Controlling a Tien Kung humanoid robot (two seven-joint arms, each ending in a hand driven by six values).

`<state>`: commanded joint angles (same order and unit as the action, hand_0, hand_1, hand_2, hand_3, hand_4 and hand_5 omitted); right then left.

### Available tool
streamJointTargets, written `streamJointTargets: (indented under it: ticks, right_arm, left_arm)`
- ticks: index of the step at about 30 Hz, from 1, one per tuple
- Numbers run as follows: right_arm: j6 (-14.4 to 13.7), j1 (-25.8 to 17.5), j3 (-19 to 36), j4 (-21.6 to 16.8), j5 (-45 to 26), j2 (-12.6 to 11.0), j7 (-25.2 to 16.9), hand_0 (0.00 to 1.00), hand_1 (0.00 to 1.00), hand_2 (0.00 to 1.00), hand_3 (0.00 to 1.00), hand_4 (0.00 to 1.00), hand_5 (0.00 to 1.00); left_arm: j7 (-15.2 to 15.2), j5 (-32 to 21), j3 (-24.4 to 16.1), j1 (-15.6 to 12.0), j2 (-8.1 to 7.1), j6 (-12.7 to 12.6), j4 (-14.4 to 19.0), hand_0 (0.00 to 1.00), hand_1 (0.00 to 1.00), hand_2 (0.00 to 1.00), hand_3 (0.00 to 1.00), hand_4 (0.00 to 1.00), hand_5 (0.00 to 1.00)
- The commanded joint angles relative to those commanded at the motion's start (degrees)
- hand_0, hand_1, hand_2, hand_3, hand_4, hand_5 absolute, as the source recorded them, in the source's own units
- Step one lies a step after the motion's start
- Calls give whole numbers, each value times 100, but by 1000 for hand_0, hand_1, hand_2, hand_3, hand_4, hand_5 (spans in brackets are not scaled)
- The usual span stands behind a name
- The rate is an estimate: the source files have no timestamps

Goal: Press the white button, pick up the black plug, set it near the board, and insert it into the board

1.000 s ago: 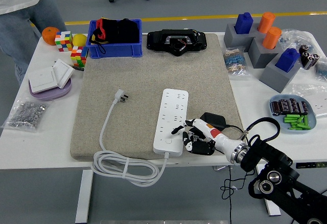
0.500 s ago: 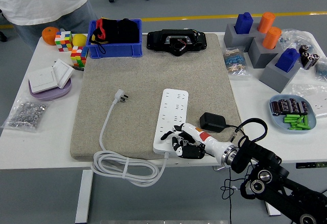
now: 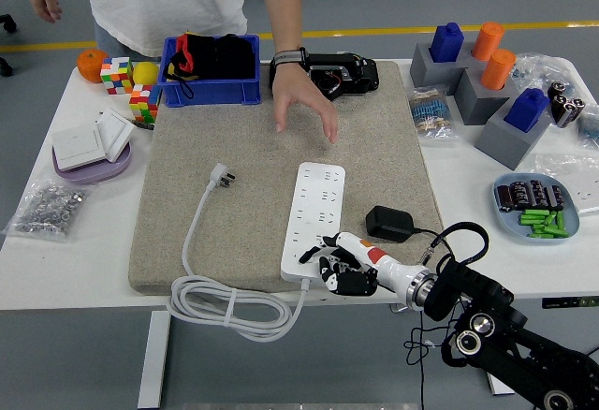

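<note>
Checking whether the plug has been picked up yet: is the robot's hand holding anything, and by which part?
Nothing is held. The right hand rests over the near end of the white power strip; the black plug lies untouched on the mat.

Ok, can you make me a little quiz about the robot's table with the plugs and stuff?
1. True or false: the black plug is already pushed into the white power strip.
2. Which robot hand reaches over the near end of the power strip: A) the left hand, B) the right hand, C) both?
3. Fill in: a person's hand hovers over the grey ____, beyond the strip's far end.

Key:
1. False. The plug lies on the mat beside the strip.
2. B. Only the right hand shows.
3. mat
</note>
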<state>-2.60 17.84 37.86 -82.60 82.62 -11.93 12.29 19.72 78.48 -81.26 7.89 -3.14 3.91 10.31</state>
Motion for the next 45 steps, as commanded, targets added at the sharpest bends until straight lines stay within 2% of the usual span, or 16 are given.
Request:
streamJointTargets:
  ticks: [12,23,45]
  right_arm:
    - [-29,2,119,55,165,-5,-87,2,2,137,640,223,2]
    - [70,-31,129,164,387,-45,-106,2,2,136,629,222,2]
    - [3,-13,-33,-72,1003,-121,-199,2,2,135,623,217,2]
  left_arm:
    - [1,4,2,2,3,0,0,774,709,668,736,661,536]
    - [-1,-5,15,0,8,1,0,773,710,668,737,661,536]
    - [-5,-8,18,7,8,0,0,774,710,668,737,661,537]
